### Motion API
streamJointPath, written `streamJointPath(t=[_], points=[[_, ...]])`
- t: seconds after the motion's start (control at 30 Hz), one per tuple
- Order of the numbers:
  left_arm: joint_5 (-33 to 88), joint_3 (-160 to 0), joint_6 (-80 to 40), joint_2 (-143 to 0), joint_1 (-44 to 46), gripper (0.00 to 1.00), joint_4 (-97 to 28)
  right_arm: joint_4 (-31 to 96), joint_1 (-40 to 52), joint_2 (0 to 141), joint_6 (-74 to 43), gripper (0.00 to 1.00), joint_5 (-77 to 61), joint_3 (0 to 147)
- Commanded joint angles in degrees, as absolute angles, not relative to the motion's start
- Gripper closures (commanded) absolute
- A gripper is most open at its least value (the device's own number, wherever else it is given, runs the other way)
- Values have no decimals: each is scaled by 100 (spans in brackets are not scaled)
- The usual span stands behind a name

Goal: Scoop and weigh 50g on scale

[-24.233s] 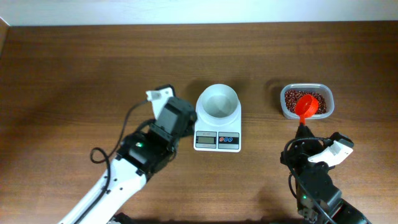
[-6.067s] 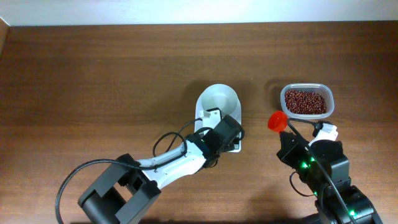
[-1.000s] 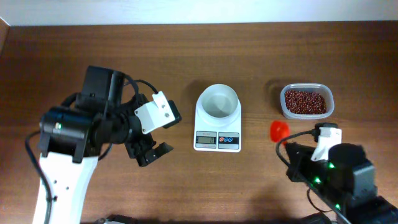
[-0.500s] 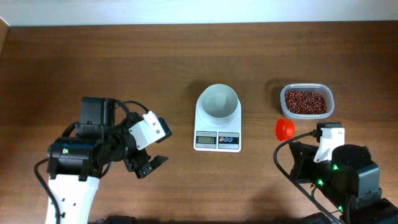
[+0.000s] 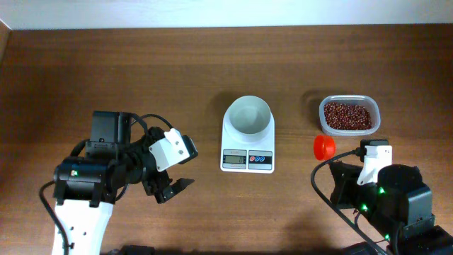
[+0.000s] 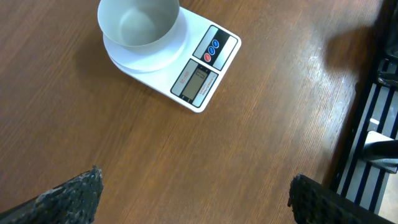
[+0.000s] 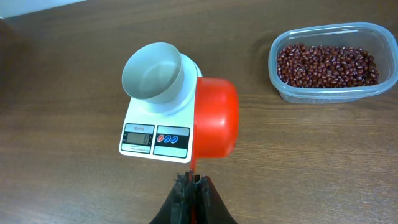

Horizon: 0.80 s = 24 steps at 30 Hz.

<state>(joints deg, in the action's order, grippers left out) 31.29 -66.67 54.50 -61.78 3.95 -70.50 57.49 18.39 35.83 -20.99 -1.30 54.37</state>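
Observation:
The white scale (image 5: 247, 161) stands mid-table with its round white bowl (image 5: 248, 115) on top, and the bowl looks empty. A clear tub of red beans (image 5: 347, 115) sits to its right. My right gripper (image 5: 335, 164) is shut on the thin handle of a red scoop (image 5: 324, 146), held above the table between scale and tub. In the right wrist view the scoop (image 7: 216, 124) hangs ahead of the gripper (image 7: 193, 182), overlapping the scale (image 7: 154, 138); no beans show in it. My left gripper (image 5: 174, 188) hovers open left of the scale, fingers (image 6: 78, 193) wide apart, nothing between them.
The left wrist view shows the scale (image 6: 198, 79) and bowl (image 6: 138, 22) far ahead over bare wood. A dark rack-like structure (image 6: 379, 124) lies past the table's edge at the right of that view. The bean tub (image 7: 329, 62) is at the upper right in the right wrist view.
Over the last second the left arm dropped back toward the near left of the table, still open. The right arm shifted the scoop slightly right. Little moved in the last half second.

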Motion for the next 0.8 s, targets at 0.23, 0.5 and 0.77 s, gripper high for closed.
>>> streamJointPath(t=[0.23, 0.5, 0.77], points=[[3072, -6646, 5561, -6213, 360, 1, -7004, 5745, 1798, 3575, -2078, 96, -16, 5531], [3065, -6648, 5559, -6320, 357, 1, -6945, 5745, 1798, 3575, -2080, 96, -19, 5531], [3168, -6864, 5564, -6954, 360, 1, -7216, 5745, 1798, 3575, -2080, 96, -16, 5531]])
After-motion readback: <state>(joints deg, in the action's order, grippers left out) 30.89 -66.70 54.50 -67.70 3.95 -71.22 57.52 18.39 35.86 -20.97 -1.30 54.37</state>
